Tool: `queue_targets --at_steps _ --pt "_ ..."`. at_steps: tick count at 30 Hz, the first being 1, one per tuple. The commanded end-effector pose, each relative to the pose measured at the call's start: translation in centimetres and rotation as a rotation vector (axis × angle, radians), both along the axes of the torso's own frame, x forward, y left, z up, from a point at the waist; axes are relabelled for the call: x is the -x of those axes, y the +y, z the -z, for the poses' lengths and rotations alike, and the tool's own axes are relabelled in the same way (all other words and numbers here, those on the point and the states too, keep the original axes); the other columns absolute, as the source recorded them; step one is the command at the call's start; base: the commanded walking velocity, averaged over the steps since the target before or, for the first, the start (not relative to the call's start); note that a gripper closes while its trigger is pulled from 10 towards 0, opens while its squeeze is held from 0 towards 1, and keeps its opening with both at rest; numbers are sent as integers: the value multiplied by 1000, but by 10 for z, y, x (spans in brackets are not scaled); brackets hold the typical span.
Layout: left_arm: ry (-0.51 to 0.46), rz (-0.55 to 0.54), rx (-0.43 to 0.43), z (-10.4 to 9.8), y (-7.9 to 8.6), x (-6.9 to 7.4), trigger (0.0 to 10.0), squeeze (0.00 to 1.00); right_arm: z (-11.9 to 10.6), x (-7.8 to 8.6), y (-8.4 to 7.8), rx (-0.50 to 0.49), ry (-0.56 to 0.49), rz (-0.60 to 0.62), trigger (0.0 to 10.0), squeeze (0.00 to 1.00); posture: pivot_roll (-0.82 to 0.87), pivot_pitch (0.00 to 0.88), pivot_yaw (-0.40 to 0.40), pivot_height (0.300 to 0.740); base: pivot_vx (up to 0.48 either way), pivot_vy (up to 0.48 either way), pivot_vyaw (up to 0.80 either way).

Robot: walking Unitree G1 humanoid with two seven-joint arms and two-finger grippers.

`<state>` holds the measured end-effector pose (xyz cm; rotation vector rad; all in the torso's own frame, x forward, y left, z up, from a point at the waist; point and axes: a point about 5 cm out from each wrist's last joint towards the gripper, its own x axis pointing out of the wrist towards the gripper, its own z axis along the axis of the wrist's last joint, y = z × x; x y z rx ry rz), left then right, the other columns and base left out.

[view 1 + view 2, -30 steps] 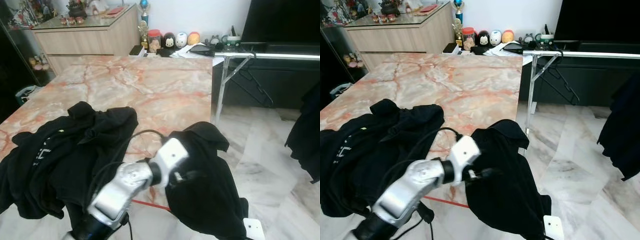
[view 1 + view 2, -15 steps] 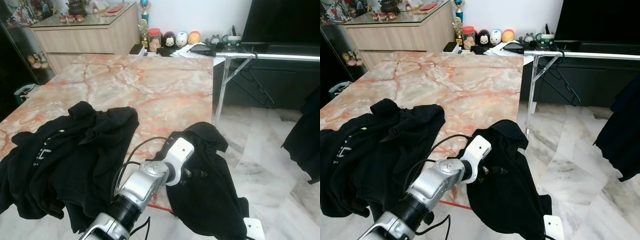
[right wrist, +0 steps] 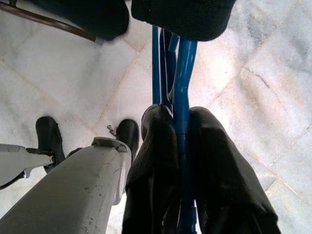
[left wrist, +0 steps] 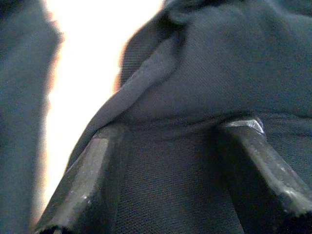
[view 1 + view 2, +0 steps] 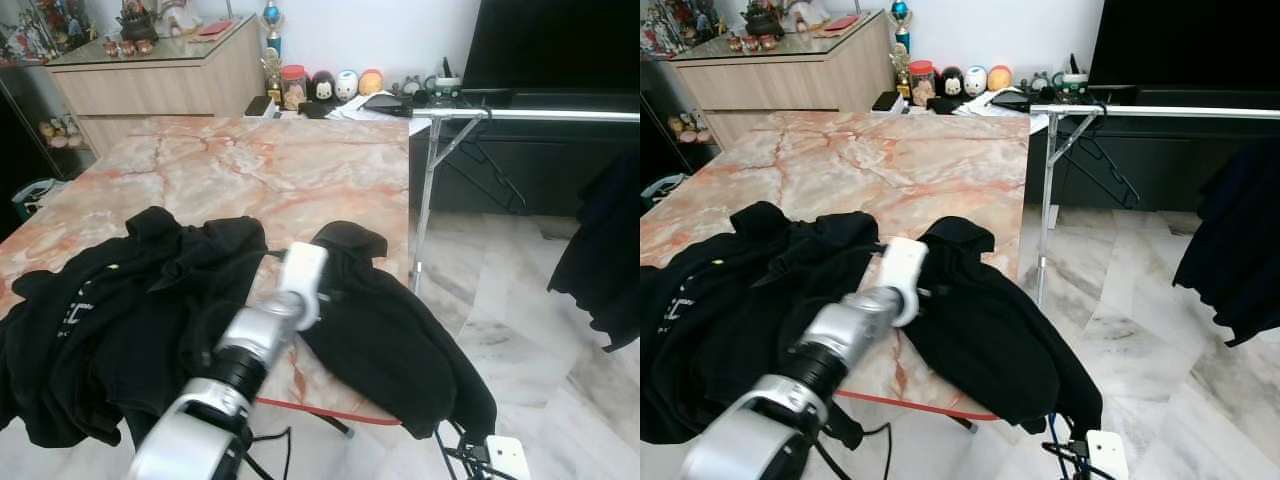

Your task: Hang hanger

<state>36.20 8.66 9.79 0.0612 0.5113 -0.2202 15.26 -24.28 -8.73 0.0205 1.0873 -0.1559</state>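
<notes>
A black garment [image 5: 390,330] lies over the marble table's [image 5: 280,170] near right corner and hangs off the edge. My left gripper [image 4: 175,127] is open, with both fingers pressed onto the garment's fabric near its collar. The silver left arm [image 5: 255,345] reaches across the table to it. My right gripper [image 3: 179,117] is shut on a blue hanger [image 3: 183,63], low over the floor, and the hanger's upper end is hidden behind black fabric. A silver clothes rail [image 5: 520,115] stands right of the table with a black hanger [image 5: 490,165] on it.
A pile of black clothes [image 5: 110,310] covers the table's near left. A dark garment [image 5: 600,260] hangs at the far right. A wooden cabinet [image 5: 160,70] and a dark TV [image 5: 560,45] stand behind. Marble floor lies between table and rail; my feet [image 3: 48,139] stand below.
The left arm has swung forward over the table. The black garment, bunched and hanging at the edge before, now lies spread over the table corner. The head view has shifted slightly.
</notes>
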Motion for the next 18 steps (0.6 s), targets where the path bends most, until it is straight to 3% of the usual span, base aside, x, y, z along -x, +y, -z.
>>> queue_targets --at_steps 1,8,11,18 --pt "-9 -110 -37 -1 25 -6 10000 0 -1 -3 2 -2 -16 1 10000 0 -18 0 23 740 0 0 0" --pt "-45 -321 -59 -4 82 -10 10000 0 -1 -3 1 -1 -15 1 10000 0 -18 0 19 740 0 0 0" --pt "-53 -342 -65 -4 91 -9 10000 0 -1 -3 1 1 -14 -1 10000 0 -16 0 16 740 0 0 0" --pt "-65 -395 -83 0 95 -7 10000 0 -1 -3 0 3 -13 -3 10000 0 -18 0 14 740 0 0 0"
